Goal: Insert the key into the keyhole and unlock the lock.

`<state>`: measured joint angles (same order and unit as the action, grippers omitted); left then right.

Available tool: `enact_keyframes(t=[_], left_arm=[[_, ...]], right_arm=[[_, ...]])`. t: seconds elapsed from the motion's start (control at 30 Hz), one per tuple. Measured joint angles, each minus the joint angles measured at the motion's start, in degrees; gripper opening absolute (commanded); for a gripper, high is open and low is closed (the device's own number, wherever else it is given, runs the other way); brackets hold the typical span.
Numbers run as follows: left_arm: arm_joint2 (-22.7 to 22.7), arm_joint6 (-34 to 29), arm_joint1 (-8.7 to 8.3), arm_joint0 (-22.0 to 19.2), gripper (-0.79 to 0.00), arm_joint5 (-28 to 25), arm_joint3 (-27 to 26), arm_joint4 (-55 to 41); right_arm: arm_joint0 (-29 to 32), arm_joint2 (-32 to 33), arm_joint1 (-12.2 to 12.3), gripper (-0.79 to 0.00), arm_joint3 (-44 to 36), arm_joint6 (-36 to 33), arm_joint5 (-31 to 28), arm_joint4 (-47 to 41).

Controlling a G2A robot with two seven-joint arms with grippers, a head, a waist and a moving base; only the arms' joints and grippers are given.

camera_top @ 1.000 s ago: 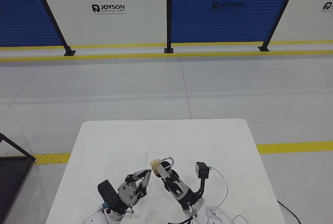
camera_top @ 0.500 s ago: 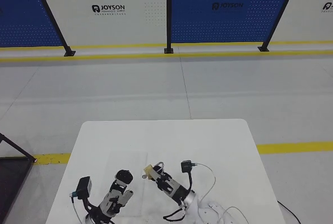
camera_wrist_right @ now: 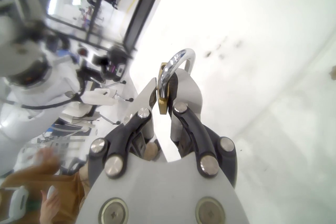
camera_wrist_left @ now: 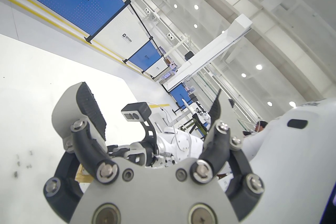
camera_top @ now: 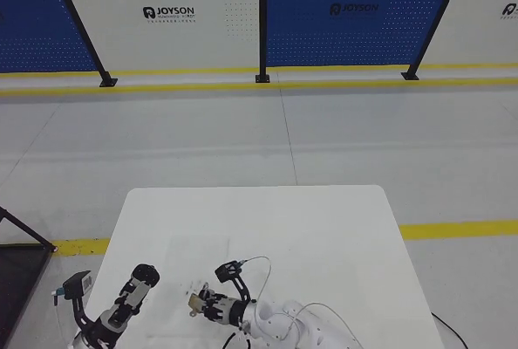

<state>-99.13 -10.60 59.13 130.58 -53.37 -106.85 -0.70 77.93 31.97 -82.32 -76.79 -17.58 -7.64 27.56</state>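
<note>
Top view: the right gripper [camera_top: 201,304] sits low over the table [camera_top: 329,227], close to its near edge and toward its left half. It pinches the lock [camera_top: 192,302], a small brass-coloured block at its tip. The left arm [camera_top: 124,304] is over the table's near left corner, apart from the lock. Beyond the table's far edge stand blue panels [camera_top: 355,35] and white panels [camera_top: 167,39]. The white ones and one blue one carry a short dark logo line near the top.

Left wrist view: the left gripper [camera_wrist_left: 151,93] is spread wide, its ribbed pads [camera_wrist_left: 90,109] bare and well apart. It is tilted up off the table and faces the right arm's wrist camera [camera_wrist_left: 136,111]. A brass corner of the lock peeks out behind one finger linkage, just above the table. More of the same blue and white panels with logos line the floor past the table's far edge.

Right wrist view: the right gripper's fingers [camera_wrist_right: 187,88] are pressed onto the lock's flat sides. The brass body is clamped edge-on between them. The chrome shackle [camera_wrist_right: 174,62] arches out past the fingertips, over the table. The table surface beneath shows a few small dark specks [camera_wrist_right: 223,47]. Whether the shackle is latched cannot be told, and no print on the lock is readable.
</note>
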Motion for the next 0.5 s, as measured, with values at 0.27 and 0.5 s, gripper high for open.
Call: enact_keyframes(t=[0.27,0.5], left_arm=[[-0.01,-0.02,0.00,0.00,0.000,0.00,0.00,-0.03],[-0.01,-0.02,0.00,0.00,0.000,0.00,0.00,-0.03]], right_arm=[[-1.76,-2.16,-1.21,0.000,2.08,-1.54,3.82,1.97],[-0.10,-0.95,-0.02,0.000,-1.86,-3.03,5.98,5.77]])
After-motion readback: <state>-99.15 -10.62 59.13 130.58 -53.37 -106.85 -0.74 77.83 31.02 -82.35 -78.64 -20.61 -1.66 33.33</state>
